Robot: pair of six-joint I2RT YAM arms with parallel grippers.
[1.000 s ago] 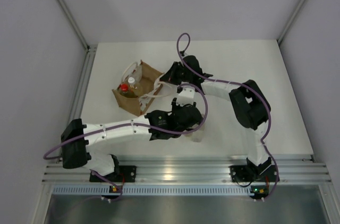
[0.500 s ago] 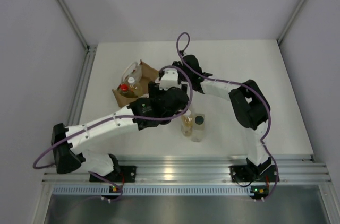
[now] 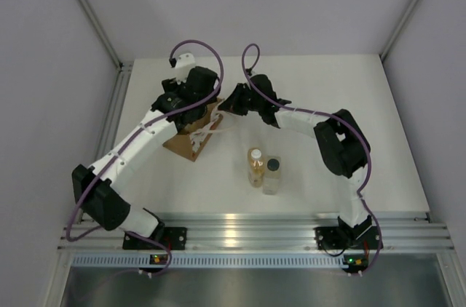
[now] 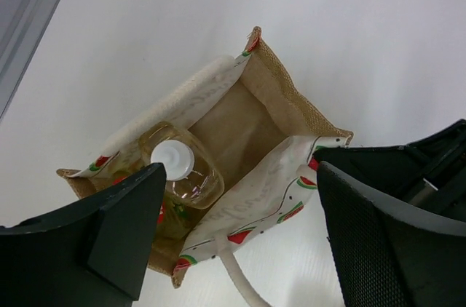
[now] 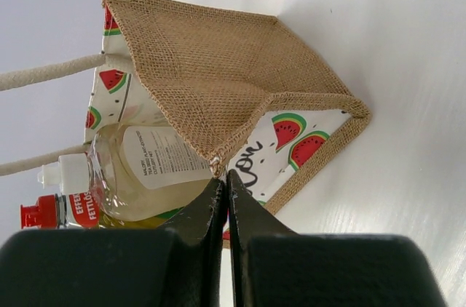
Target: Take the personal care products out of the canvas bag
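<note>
Two out: amber bottle [image 3: 255, 166], clear bottle [image 3: 271, 174]; seemingly two in bag [image 5: 218, 81]; left gripper [image 4: 237, 209] spread, right gripper [image 5: 224, 185] pinching rim.

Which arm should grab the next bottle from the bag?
Left. The left pincer hangs open over the canvas bag, above the white-capped bottle; the right pincer is shut on the bag's rim.

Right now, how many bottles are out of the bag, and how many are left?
Two are out: the amber bottle and the clear bottle stand on the table. The right tool pinches the rim of the canvas bag; the open left tool hangs over its mouth. Left inside: a white-capped bottle and a red-capped bottle.
</note>
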